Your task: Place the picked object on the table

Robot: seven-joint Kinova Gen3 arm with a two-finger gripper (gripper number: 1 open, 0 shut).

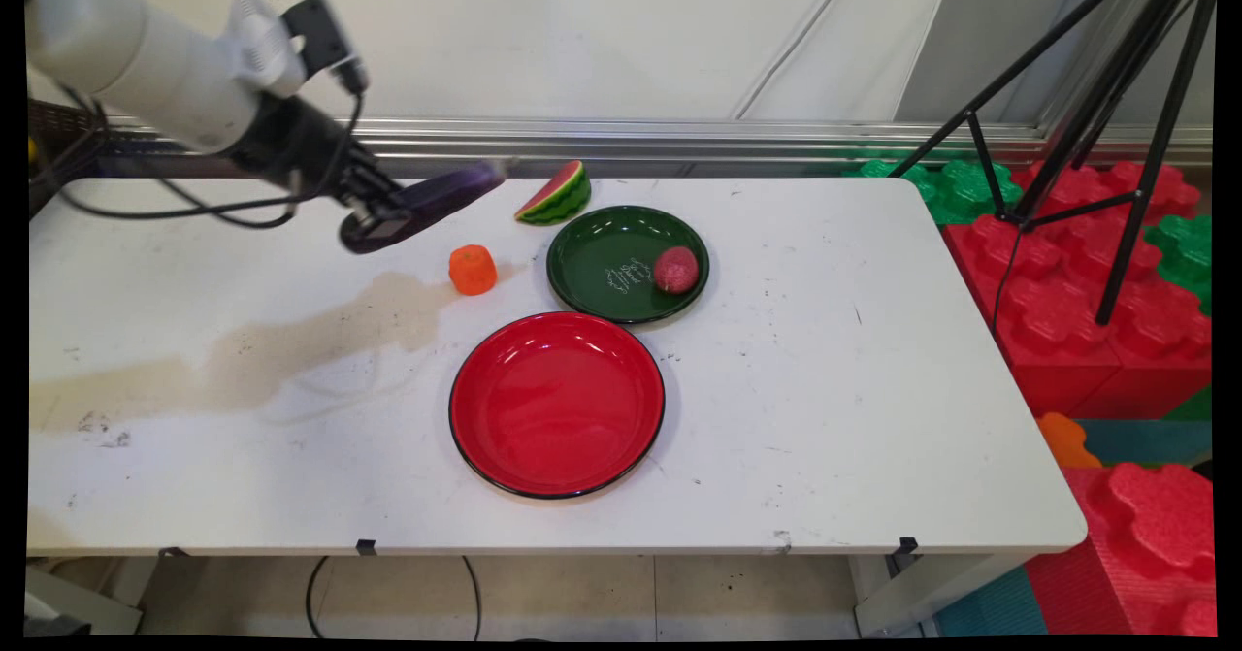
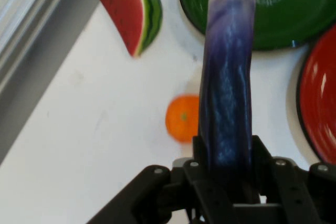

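Eggplant [image 1: 441, 198], long and purple, sits clamped in the hand [image 1: 383, 212], held above the desk [image 1: 825, 389] near its far left part. In the hand view the eggplant [image 2: 227, 77] runs straight out from between the two fingers [image 2: 262, 156], which press against its sides, so the hand [image 2: 227, 163] is closed to the eggplant's width. In the main view it lies roughly level, its free tip pointing right and slightly toward the wall.

Just past that tip a watermelon slice [image 1: 555, 193] rests on the desk near the far edge. Below the eggplant, on the desk, stands a small orange fruit [image 1: 473, 270]; the hand view shows it partly hidden behind the eggplant.

Right of the orange fruit is a green plate [image 1: 602, 244] with a reddish round fruit [image 1: 676, 270] on its right part. Nearer the camera, just beside the green plate, lies a red plate [image 1: 557, 404] with nothing on it. The arm's brownish shadow [image 1: 320, 336] spreads over the desk's left side.
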